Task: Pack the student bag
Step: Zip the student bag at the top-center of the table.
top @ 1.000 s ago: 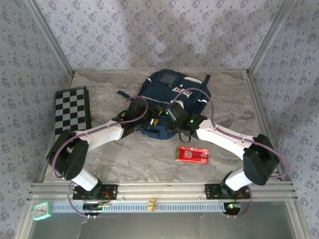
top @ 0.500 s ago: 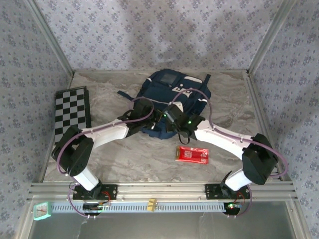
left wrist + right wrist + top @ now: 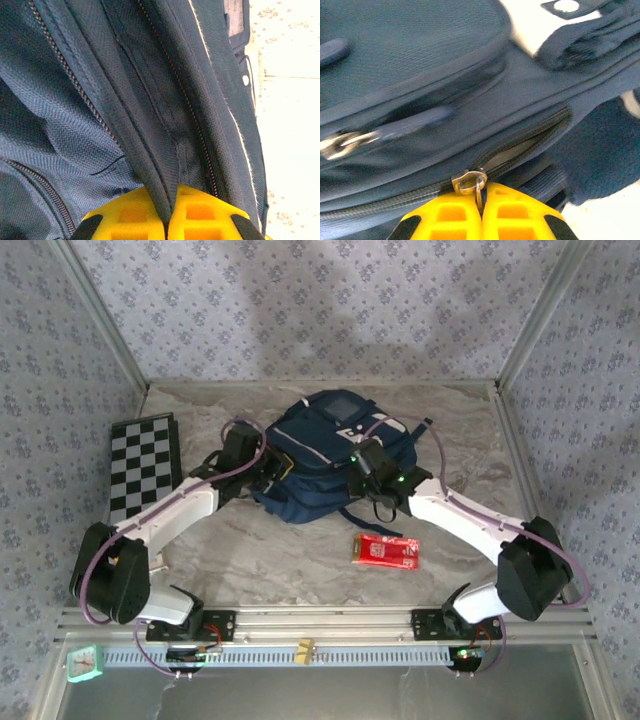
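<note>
Bag (image 3: pixel 325 455) at mid surface (image 3: pixel 250 540), biggest thing there, lying flat with front pocket up. Long axis runs near to far: grey panel end points at the far wall, rounded end points at the arm bases and leans a bit to the left.

Both arms are on it, one per long side. Left gripper (image 3: pixel 272 468) is at the bag's left flank. In the wrist view the left gripper (image 3: pixel 166 220) is closed tight, with a ridge of bag fabric pinched between the two yellow fingers and zip lines running away on either side of the ridge. It looks like a holding grip, to brace the bag.

Right gripper (image 3: pixel 360 465) is at the bag's right flank. In the wrist view the right gripper (image 3: pixel 481 215) is closed on the metal zip pull (image 3: pixel 468 181), whose ring drops into the slot between the fingers. The zip (image 3: pixel 530 137) follows the bag's side seam. It gapes on one side of the pull, pale lining showing, and the teeth are meshed on the other side.

Key relation: the zip track lies along the bag's long axis, so the next pull likely has to go along that seam toward the meshed teeth, against the left arm's hold. Judged from that, the bag is only partly open.

Red packet (image 3: pixel 387 551) is near of the bag, closer to the right arm. Chessboard (image 3: pixel 145 465) is left of the bag, well apart, closer to the left arm
</note>
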